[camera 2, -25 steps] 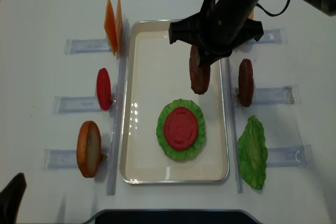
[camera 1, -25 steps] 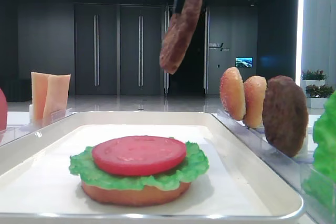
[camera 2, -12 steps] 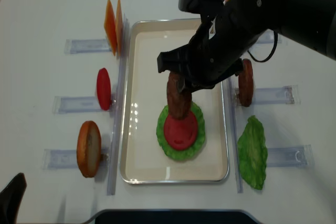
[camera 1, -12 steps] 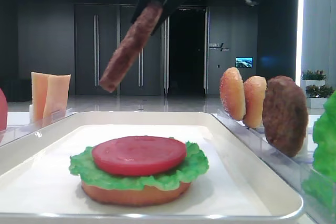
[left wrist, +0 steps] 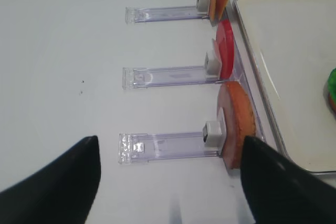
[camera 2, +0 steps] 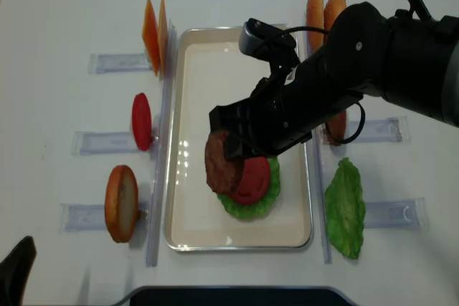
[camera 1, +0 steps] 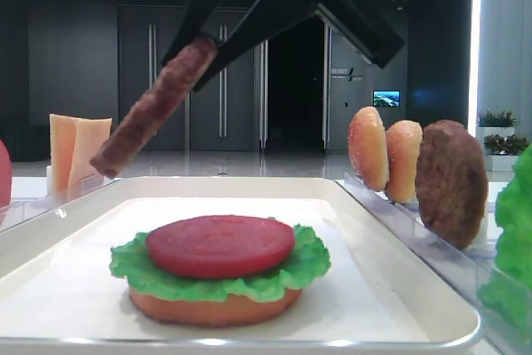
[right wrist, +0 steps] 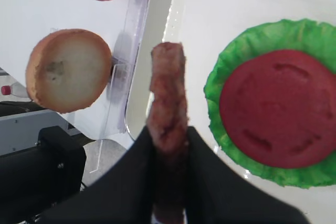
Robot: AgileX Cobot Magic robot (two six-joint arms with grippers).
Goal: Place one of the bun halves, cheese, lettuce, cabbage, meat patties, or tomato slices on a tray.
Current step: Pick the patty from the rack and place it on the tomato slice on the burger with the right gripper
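Patty [camera 2: 219,165] clamped edge-on in right gripper [right wrist: 169,145], tilted above tray [camera 2: 188,213], beside tomato slice [camera 2: 252,180] on lettuce [right wrist: 220,80]. Left gripper [left wrist: 168,182] jaws spread, holding nothing.

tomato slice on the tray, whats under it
Under the tomato slice lies a ruffled lettuce leaf, and under that a bun half resting on the tray. The tomato covers the middle of the lettuce; only the bun's edge shows.

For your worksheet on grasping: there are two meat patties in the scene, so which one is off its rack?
The patty clamped in the right gripper, tilted in the air over the tray. The other patty stands upright on the right-hand rack.
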